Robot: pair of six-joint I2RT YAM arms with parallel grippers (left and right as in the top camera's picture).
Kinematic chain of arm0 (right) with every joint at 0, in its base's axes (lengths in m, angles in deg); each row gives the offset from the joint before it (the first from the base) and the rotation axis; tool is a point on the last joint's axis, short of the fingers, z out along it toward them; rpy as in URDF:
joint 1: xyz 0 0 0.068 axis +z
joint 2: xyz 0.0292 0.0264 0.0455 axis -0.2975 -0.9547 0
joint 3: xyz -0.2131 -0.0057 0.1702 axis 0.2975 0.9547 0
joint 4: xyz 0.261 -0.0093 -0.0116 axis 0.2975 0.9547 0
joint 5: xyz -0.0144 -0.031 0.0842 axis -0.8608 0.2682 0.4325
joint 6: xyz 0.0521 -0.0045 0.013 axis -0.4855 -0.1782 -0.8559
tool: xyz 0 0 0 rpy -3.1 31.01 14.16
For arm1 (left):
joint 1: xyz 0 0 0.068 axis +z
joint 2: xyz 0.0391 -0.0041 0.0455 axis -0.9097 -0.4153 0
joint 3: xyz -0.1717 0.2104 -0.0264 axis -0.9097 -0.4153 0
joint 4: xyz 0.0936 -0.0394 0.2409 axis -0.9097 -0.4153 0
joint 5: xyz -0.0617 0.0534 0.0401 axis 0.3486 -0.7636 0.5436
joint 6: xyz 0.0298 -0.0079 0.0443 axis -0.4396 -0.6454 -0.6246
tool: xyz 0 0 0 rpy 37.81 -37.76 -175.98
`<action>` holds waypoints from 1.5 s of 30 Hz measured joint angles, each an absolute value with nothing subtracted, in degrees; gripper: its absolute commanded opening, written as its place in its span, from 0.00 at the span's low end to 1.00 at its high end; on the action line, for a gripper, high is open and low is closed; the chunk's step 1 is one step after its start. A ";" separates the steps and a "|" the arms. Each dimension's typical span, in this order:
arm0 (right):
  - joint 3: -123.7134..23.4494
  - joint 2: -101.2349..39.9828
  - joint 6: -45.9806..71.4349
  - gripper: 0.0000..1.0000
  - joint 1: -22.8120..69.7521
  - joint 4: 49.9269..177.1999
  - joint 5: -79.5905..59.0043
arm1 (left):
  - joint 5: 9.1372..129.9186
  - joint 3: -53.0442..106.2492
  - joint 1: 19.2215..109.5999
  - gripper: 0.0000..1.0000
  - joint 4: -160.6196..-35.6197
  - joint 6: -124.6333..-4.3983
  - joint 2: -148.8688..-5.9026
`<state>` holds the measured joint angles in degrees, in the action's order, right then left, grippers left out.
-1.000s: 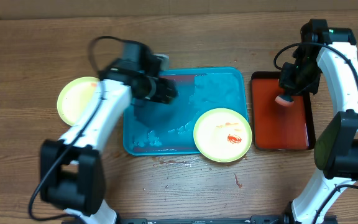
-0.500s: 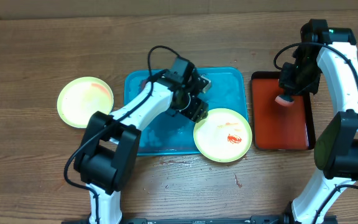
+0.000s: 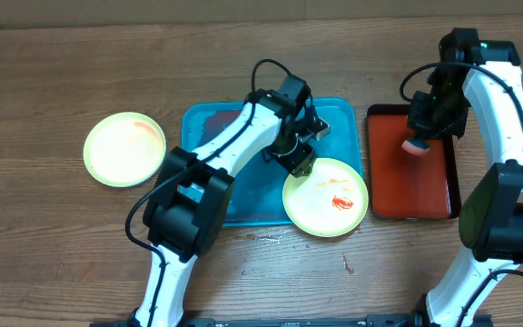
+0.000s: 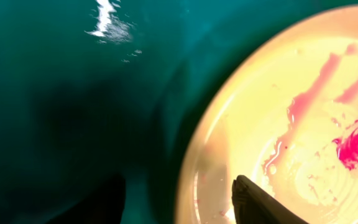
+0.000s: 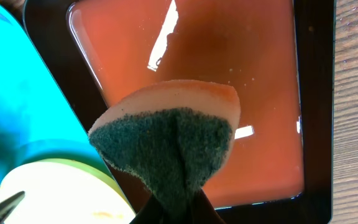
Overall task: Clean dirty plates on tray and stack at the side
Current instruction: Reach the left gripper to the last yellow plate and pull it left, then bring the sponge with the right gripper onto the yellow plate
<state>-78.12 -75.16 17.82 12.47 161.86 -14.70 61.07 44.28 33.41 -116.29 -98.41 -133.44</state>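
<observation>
A yellow-green plate (image 3: 327,197) with red sauce smears lies on the lower right corner of the turquoise tray (image 3: 230,195); it also shows in the left wrist view (image 4: 291,137) and the right wrist view (image 5: 55,193). My left gripper (image 3: 301,163) is open, its fingers astride that plate's upper-left rim (image 4: 179,199). A second yellow-green plate (image 3: 124,148) lies on the table left of the tray. The pale blue-white plate is not in view. My right gripper (image 3: 416,136) is shut on a sponge (image 5: 166,134), held above the red tray (image 3: 410,186).
The red tray with black rim (image 5: 253,81) holds a film of liquid. Red sauce spots (image 3: 345,263) mark the wooden table in front of the trays. The left arm's cable (image 3: 271,68) loops over the turquoise tray's far edge.
My left arm has swung right from the tray's left side across the tray to the sauced plate's rim. The right arm with the sponge has not moved.
</observation>
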 measured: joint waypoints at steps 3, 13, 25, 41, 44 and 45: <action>-78.12 -75.16 17.82 0.05 12.47 161.88 -14.72 | 60.57 44.55 32.44 0.38 -117.78 -99.10 -133.96; -78.12 -75.16 17.78 0.05 12.47 161.83 -14.70 | 60.59 45.36 32.18 0.04 -118.57 -99.67 -135.03; -78.12 -75.16 16.46 0.04 13.56 154.05 -5.89 | 49.14 46.54 41.25 0.04 -121.39 -79.91 -134.22; -78.12 -75.47 2.28 0.04 37.47 136.92 -4.73 | 52.87 46.54 50.28 0.04 -124.03 -70.97 -134.07; -78.12 -76.82 -0.10 0.04 41.49 134.67 -6.76 | 54.32 46.54 50.28 0.04 -123.94 -70.84 -134.07; -78.12 -77.30 -0.43 0.04 42.21 134.32 -7.31 | 54.58 46.54 50.28 0.04 -123.97 -70.84 -134.07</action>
